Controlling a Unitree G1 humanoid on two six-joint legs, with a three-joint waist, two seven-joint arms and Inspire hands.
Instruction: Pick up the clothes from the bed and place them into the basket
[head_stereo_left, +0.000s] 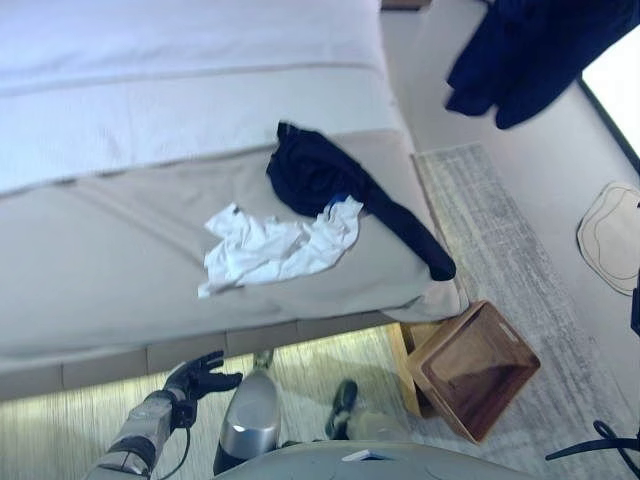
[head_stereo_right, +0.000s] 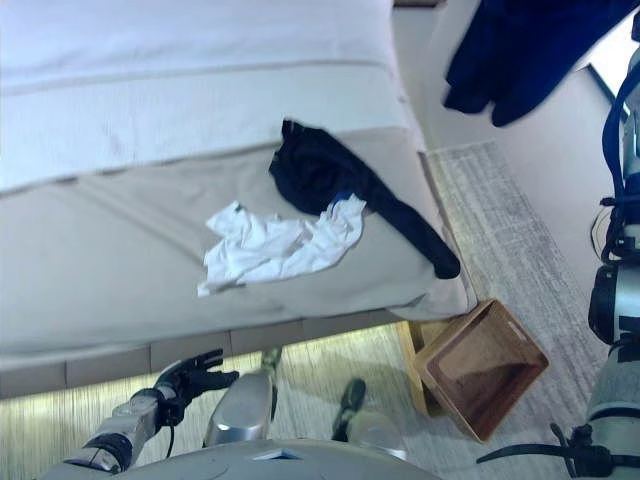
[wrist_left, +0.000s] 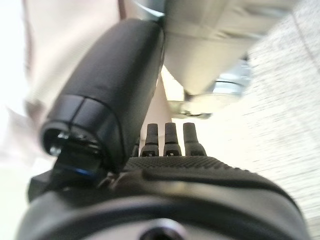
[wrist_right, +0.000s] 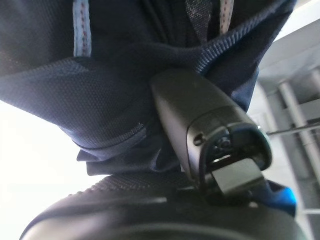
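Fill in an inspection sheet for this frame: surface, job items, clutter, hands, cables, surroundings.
Surface: bed with beige cover.
Job's things: white garment and dark garment lie on the bed; navy garment is held aloft; wooden basket stands tilted on the floor, empty.
Clutter: nothing seen.
Hands: left robot hand low by the bed edge, open, empty; right robot hand shut on the navy garment.
Cables: black cable hanging at the left wrist.
Surroundings: grey rug beside the bed.

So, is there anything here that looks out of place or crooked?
Yes. The wooden basket sits tipped on the floor at the bed's corner, not level. A dark garment's leg lies near the bed's edge, beside a crumpled white garment.
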